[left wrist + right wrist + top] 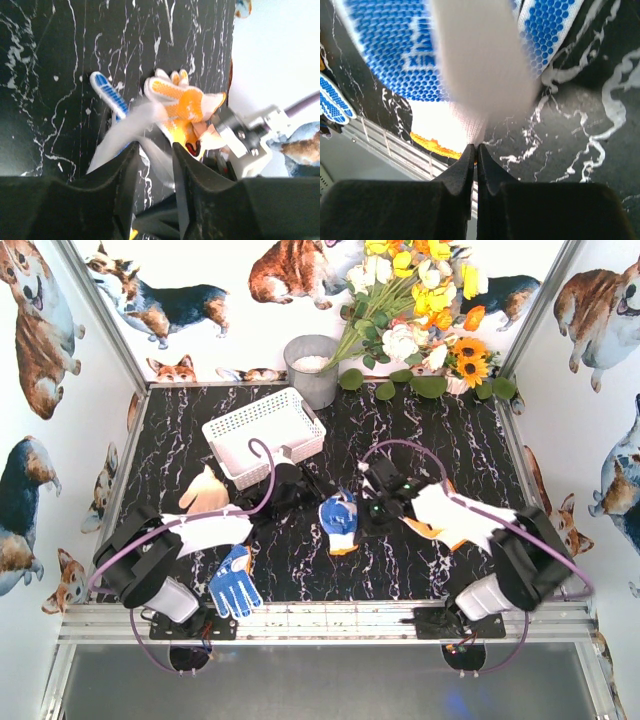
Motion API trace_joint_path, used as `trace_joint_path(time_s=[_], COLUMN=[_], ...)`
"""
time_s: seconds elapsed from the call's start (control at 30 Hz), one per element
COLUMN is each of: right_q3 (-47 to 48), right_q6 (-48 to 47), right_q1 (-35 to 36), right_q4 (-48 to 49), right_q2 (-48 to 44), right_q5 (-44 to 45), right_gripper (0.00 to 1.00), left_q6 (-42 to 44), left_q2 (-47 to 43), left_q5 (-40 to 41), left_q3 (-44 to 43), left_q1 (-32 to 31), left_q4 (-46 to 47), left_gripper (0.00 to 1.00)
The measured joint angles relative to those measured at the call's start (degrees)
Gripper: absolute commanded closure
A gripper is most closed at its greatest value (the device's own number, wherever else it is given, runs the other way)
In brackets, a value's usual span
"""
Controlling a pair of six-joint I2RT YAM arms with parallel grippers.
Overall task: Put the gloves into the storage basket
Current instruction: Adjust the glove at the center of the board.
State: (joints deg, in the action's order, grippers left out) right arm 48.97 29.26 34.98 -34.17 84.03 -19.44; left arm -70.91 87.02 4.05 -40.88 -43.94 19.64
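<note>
The white latticed storage basket (262, 435) stands at the back left, with no glove showing in it. My right gripper (358, 510) (476, 147) is shut on the white, orange-trimmed cuff of a blue-palmed glove (340, 515) (395, 45) at the table's middle. My left gripper (300, 492) (155, 150) is open just left of that glove, its jaws apart over a blurred white part of it; a blue finger (107, 92) shows beyond. A yellow-orange glove (440, 525) (185, 100) lies under the right arm. A cream glove (205, 492) lies left of the basket's front. Another blue-palmed glove (235, 582) lies by the left base.
A grey round pot (312, 368) stands behind the basket, beside a bunch of flowers (420, 310) at the back right. Corgi-print walls close in three sides. A metal rail (330, 618) runs along the near edge.
</note>
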Motion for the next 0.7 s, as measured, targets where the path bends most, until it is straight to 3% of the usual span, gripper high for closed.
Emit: trace_joint_path(time_s=[0.13, 0.3, 0.53, 0.7], right_q3=[-3.52, -7.13, -9.29, -9.44], right_q6=[2.56, 7.04, 13.00, 15.10], right_q1=[0.00, 0.00, 0.00, 0.00], right_q4=[-0.35, -0.26, 1.11, 1.62], right_q2=[-5.90, -8.94, -12.48, -12.83], right_q5=[0.17, 1.14, 2.05, 2.43], right_gripper=[1.00, 1.00, 1.00, 1.00], left_q6=[0.26, 4.02, 10.34, 12.26], left_q2=[0.37, 0.50, -6.75, -12.28], left_q5=[0.66, 0.28, 2.05, 3.02], left_q3=[-1.60, -7.26, -8.17, -5.14], left_q1=[2.27, 6.99, 7.13, 1.92], left_q4=[0.57, -0.61, -11.93, -16.92], left_gripper=[0.50, 0.22, 0.17, 0.19])
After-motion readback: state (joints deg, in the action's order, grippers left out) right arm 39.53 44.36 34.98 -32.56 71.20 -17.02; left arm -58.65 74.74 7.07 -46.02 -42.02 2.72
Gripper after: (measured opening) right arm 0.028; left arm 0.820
